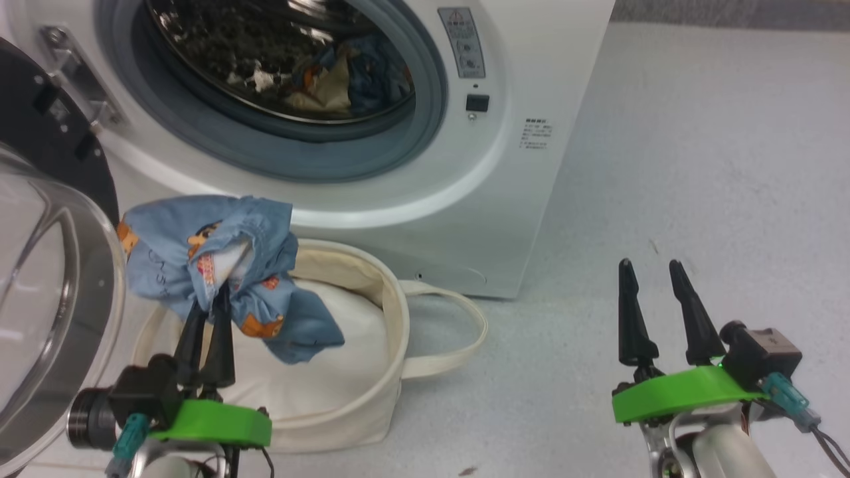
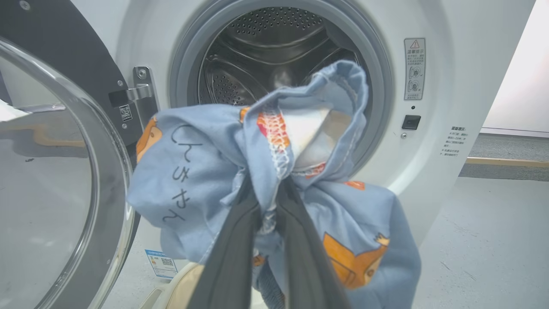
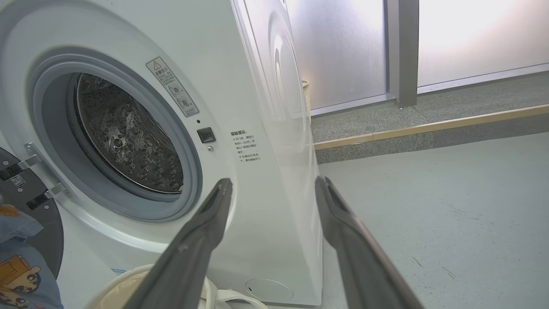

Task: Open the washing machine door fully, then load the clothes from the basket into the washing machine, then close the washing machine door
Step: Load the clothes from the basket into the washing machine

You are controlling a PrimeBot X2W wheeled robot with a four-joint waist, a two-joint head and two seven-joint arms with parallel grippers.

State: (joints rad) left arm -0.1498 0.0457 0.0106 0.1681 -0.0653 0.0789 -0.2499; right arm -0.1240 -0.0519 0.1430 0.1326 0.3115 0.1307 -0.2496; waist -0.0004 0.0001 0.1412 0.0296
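1. The large round black-rimmed glass door [image 1: 50, 292] stands open, just left of the left gripper [image 1: 211, 312].
2. A light blue garment with small orange prints [image 1: 219, 259] is pinched between that gripper's fingers, over the round cream canvas basket [image 1: 393, 292].
3. The steel drum [image 1: 265, 60] of the white front-loading washing machine [image 1: 524, 166] lies ahead of and above those fingertips, so a forward, upward reach is judged to be called for.
4. The right gripper [image 1: 651, 265] is held spread and empty, well apart to the right and farther from the drum.

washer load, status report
Left gripper shut on blue garment above basket. Right gripper open, idle. Door open, other garment in drum.
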